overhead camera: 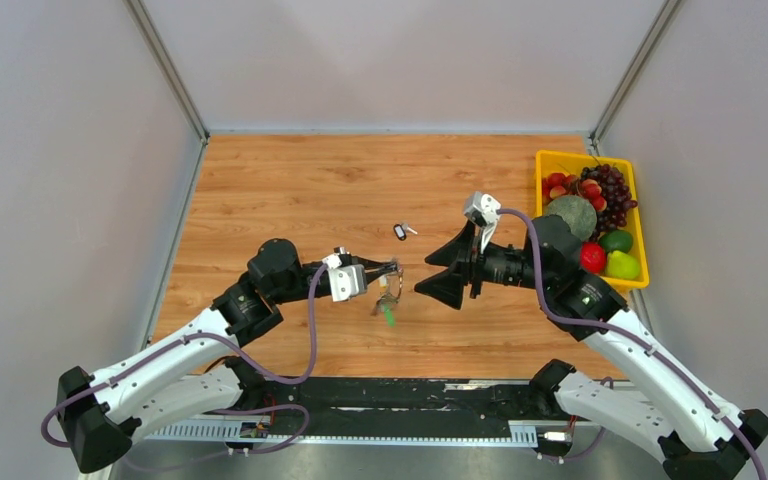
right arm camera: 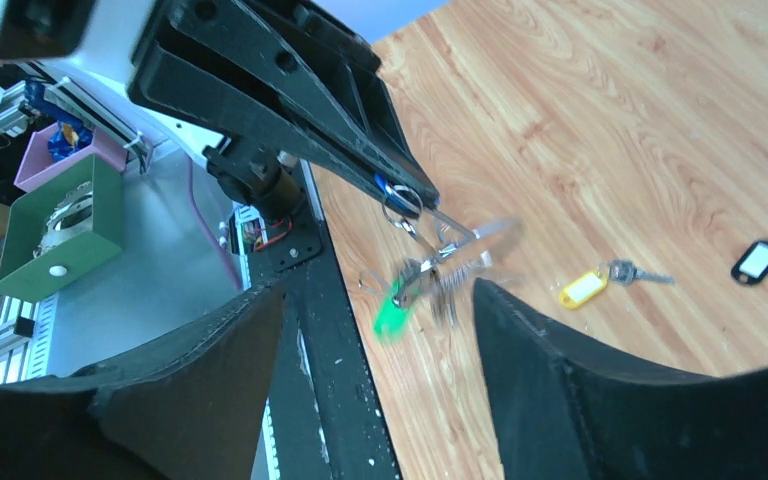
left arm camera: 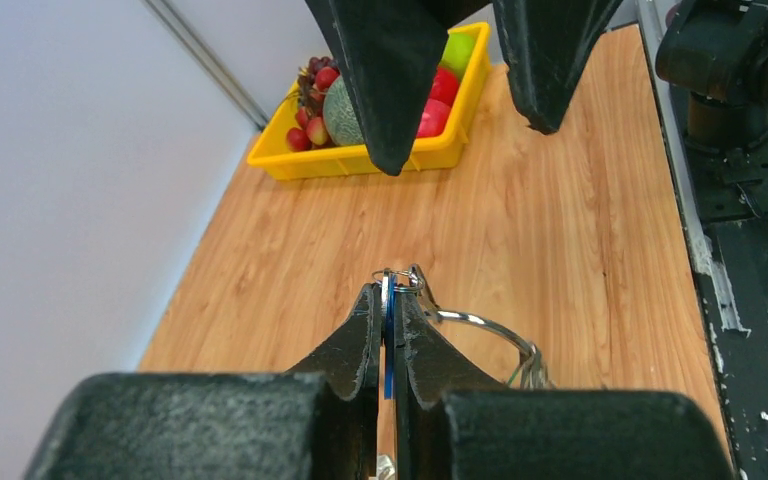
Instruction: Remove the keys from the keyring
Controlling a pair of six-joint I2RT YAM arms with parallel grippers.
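Checking left gripper (left arm camera: pixel 388 300) first: jaws pinched almost fully together, clamped flat on the blue tag (left arm camera: pixel 388 345) of one key, with only the tag's thin edge showing between the fingers. Keyring (left arm camera: pixel 480 322) hangs from that tag's small loop just past the fingertips, curving off to the right in my left wrist view. It's blurred in the right wrist view. The rest of the keys (right arm camera: pixel 430 280) dangle in a bunch under the ring, and a green tag (right arm camera: pixel 390 315) is the lowest piece. Bunch looks lifted off the table (overhead camera: pixel 290 190), near its front edge, though I can't tell whether the green tag touches the wood. Right gripper (overhead camera: pixel 422 276) points at the left one, jaws spread wide and holding nothing. Its tips sit just beside the hanging bunch, one on the far side and one on the near side, with no contact that I can see. Two loose keys lie flat on the wood. One has a black tag (overhead camera: pixel 400 231), beyond the grippers, and one has a yellow tag (right arm camera: pixel 582 288), nearer the bunch; the two are apart from each other. Yellow tray (overhead camera: pixel 560 157) sits at the far right of the table, well apart from the grippers, holding grapes (overhead camera: pixel 615 190), a melon (overhead camera: pixel 570 215), a red fruit (overhead camera: pixel 592 257) and green fruit (overhead camera: pixel 620 265).
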